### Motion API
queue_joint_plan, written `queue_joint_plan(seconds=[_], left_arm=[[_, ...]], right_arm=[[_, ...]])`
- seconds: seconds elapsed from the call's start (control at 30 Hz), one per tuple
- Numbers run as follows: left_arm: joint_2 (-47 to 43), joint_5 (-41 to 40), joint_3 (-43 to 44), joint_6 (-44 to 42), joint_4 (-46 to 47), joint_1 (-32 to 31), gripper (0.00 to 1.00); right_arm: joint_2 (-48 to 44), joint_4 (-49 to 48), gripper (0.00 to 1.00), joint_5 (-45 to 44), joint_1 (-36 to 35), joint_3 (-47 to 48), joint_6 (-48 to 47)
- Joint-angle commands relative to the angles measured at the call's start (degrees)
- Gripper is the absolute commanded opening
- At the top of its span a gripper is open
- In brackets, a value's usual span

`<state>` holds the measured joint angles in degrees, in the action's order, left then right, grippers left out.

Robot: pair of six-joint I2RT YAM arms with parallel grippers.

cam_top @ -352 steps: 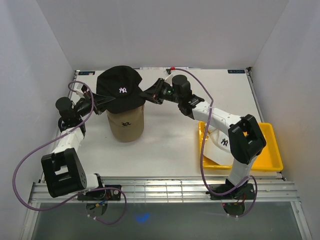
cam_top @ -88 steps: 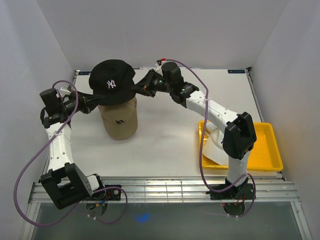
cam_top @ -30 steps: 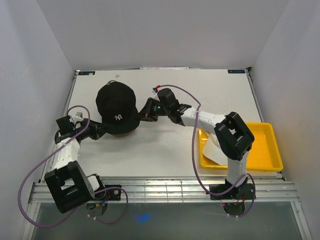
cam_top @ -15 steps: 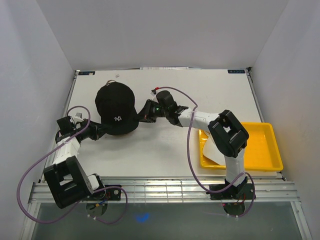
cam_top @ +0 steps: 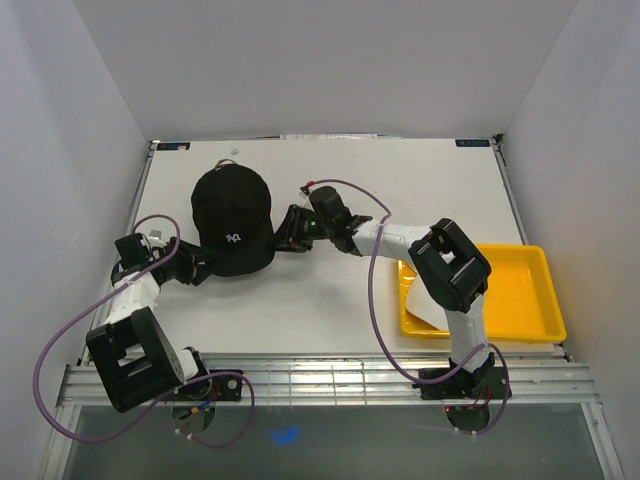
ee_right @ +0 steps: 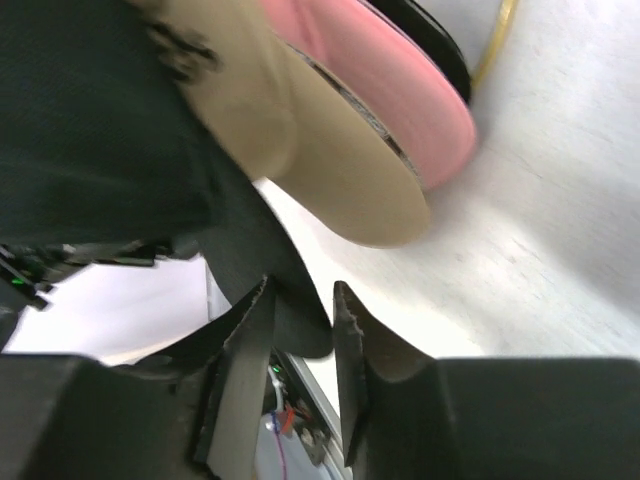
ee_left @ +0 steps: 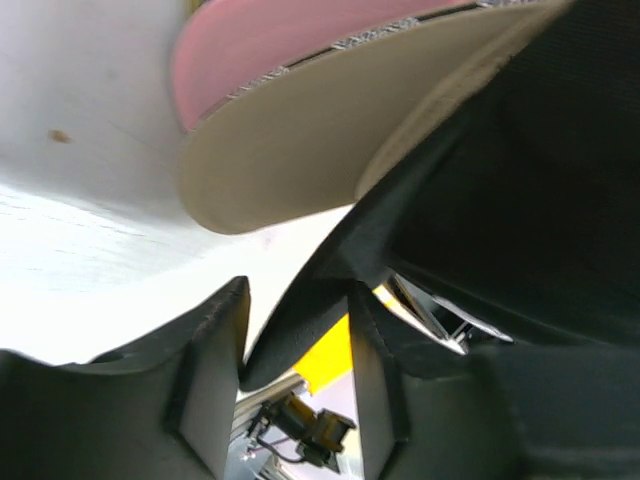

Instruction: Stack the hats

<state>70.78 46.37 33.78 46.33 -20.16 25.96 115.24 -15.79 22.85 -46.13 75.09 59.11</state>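
The place is identified as a robotics laboratory test cell. A white table [cam_top: 400, 190] is enclosed on the left, right and far sides by plain white walls [cam_top: 330, 60]. Two robot arms [cam_top: 455, 270] are bolted to a metal rail [cam_top: 320, 375] at the near edge. Purple cables [cam_top: 45, 350] are looped loosely from the arm bases to the wrists.

1. The left arm [cam_top: 135, 297] lies low and folded, its left hand [cam_top: 198, 263] reaching rightward with the fingers [ee_left: 212, 340] clearly parted.
2. The right arm [cam_top: 395, 240] stretches low to the left; its right hand [cam_top: 287, 231] has the fingers [ee_right: 250, 330] narrowly parted.
3. The two hands face each other.
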Motion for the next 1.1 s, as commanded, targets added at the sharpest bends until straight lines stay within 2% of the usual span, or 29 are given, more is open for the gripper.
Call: queue_joint_plan(seconds=[0.0,0.1,0.5,0.63,0.9,1.07], left_arm=[[-0.4,-10.8,1.1,-1.8,-3.5,0.7,0.54],[-0.7,-10.8,1.4,-2.0,-3.9,0.7,0.57],[-0.4,-13.6,0.8,-2.0,-4.4,0.7,0.63],[0.5,-15.9,-0.3,-1.4,-4.3,0.7,0.61],[1.9,-19.5,-3.5,-0.4,-2.0,0.6,0.49],[1.9,-21.4,-4.4,-0.2,-1.3,-0.3,0.49]], right_arm=[[1.9,7.0,0.38,0.9,-1.4,-1.6,-3.3],[1.9,7.5,0.45,0.8,-1.3,-1.3,-3.7],[2.1,8.8,0.46,0.7,-1.3,0.0,-4.9],[1.7,9.0,0.46,0.7,-1.3,0.4,-5.2],[0.5,9.9,0.47,0.5,-1.2,0.8,-6.6],[0.1,10.4,0.47,0.9,-0.8,1.6,-7.4]])
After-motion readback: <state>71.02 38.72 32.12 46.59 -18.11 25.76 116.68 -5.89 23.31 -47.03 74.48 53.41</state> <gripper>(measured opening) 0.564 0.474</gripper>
